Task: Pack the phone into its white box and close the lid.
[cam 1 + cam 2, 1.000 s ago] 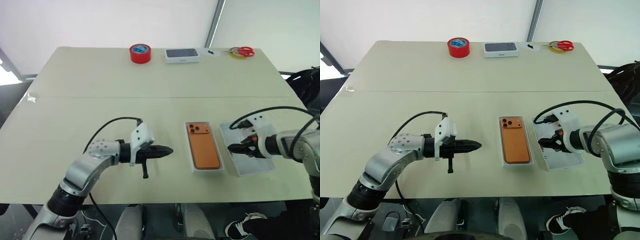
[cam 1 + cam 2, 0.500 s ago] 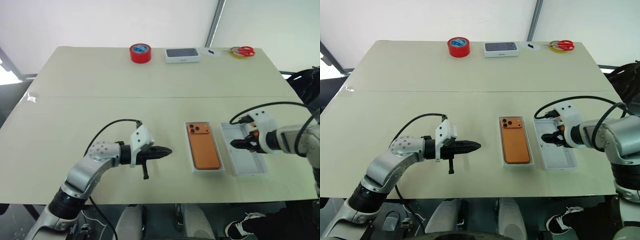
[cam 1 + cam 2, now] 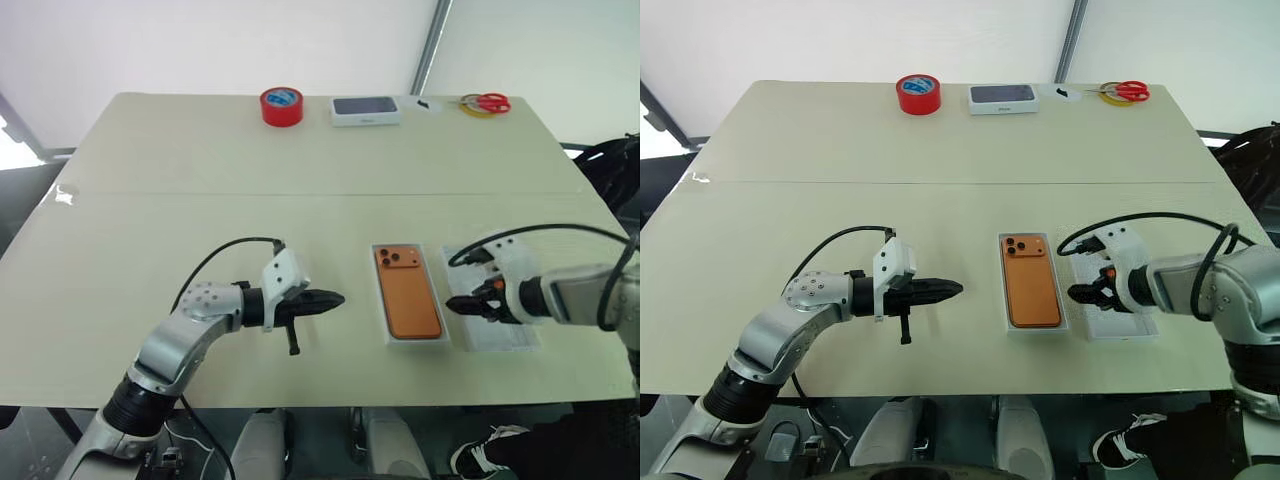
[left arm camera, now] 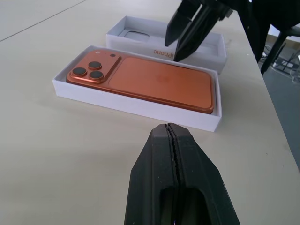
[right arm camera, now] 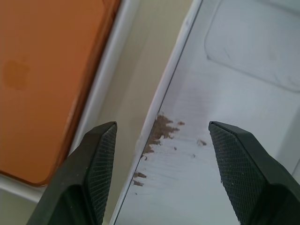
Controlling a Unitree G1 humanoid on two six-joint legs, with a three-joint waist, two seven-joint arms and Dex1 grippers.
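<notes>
Right wrist view: right gripper point(image 5: 159, 159) fingers spread apart, nothing between them, straddling the near long wall of the lid point(image 5: 225, 108), which lies open side up with brown scuffs on its white floor. Phone point(image 5: 42, 79) sits just beyond that wall in the white box point(image 5: 123, 26).

Left eye view: phone point(image 3: 405, 291) lies back up in the white box point(image 3: 380, 300), long axis running away from the robot, camera cluster at the far end. Lid point(image 3: 500, 335) lies parallel just to its right, a narrow strip of table point(image 3: 320, 160) between them.

Left gripper point(image 3: 335, 299) is closed, empty, pointing right toward the box, well short of it. At the far edge: red tape roll point(image 3: 281, 106), small dark-topped box point(image 3: 365, 110), scissors point(image 3: 484, 102).
</notes>
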